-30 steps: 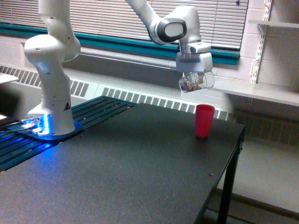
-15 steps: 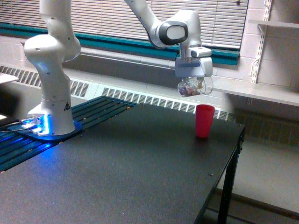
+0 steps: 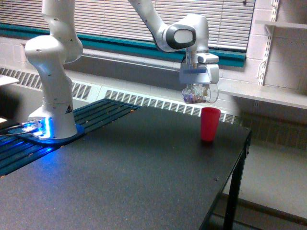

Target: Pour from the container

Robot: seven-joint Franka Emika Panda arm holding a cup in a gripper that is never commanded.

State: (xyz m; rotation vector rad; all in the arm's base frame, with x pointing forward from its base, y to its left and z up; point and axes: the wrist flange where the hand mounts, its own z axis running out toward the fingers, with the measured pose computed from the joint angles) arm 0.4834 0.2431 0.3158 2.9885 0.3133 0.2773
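Observation:
My gripper [image 3: 198, 91] is shut on the container [image 3: 198, 94], a small clear plastic cup with brownish bits inside. The container hangs tilted, its open end toward the exterior view's right, just above and slightly left of the pink-red cup [image 3: 210, 124]. That cup stands upright on the black table [image 3: 120, 177] near its far right corner. A small gap shows between the container and the cup's rim.
The arm's white base [image 3: 52, 110] stands on the exterior view's left with a blue light at its foot. The table's right edge [image 3: 225, 191] drops off to the floor. A wall shelf [image 3: 268, 96] and window blinds lie behind.
The gripper has stayed about where it was with the container, close to the pink-red cup's rim. The cup has not moved.

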